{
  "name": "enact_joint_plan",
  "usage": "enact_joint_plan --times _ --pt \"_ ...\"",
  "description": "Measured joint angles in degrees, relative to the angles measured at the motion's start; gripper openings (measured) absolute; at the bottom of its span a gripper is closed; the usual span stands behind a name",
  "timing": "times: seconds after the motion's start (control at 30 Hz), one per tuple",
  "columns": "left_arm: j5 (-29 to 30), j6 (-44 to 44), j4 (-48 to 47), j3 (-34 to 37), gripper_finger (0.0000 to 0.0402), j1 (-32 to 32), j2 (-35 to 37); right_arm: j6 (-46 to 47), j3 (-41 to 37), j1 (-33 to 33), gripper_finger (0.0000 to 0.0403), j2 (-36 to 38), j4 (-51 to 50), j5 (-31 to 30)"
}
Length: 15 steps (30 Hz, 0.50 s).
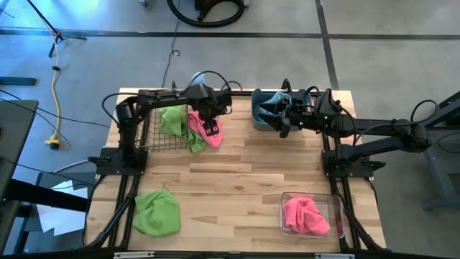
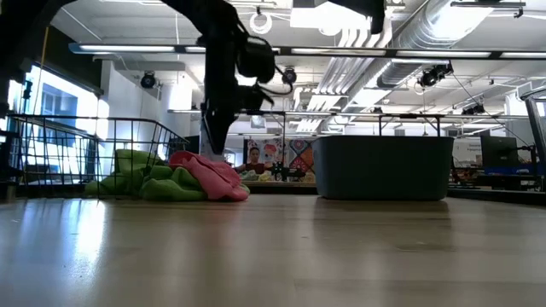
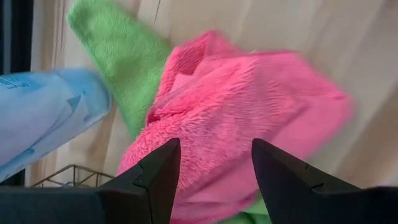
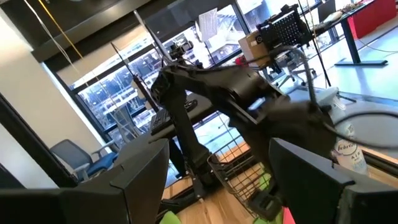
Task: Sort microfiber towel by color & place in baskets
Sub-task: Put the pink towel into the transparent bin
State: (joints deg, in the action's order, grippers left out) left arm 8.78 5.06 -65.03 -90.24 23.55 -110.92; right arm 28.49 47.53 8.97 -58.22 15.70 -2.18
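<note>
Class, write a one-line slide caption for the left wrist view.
Open left gripper poised over a pink towel beside a green towel.

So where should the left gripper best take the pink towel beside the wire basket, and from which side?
Probably from above, on the raised bunched fold of the pink towel. It lies crumpled on the table, partly on a green towel, so the open left gripper should pinch the pink ridge only.

Both arms matte black, tubular links on black frame bases; black cables looped at the wrists. Left fingers [image 3: 155,180]: dark, angular, wedge-shaped, stepped inner edges.
</note>
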Motion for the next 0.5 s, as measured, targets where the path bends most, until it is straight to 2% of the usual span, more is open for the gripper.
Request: enact_joint_plan --times 0.23,0.5 --pt "2.39 0.02 -0.10 0.00 0.0186 0.00 -4.36 0.03 0.00 0.00 0.0272 0.00 -0.02 -0.80" --pt "4.26 1.48 -0.03 0.02 0.0184 0.11 -5.83 1.60 0.00 0.00 0.0272 0.00 -0.07 -0.80"
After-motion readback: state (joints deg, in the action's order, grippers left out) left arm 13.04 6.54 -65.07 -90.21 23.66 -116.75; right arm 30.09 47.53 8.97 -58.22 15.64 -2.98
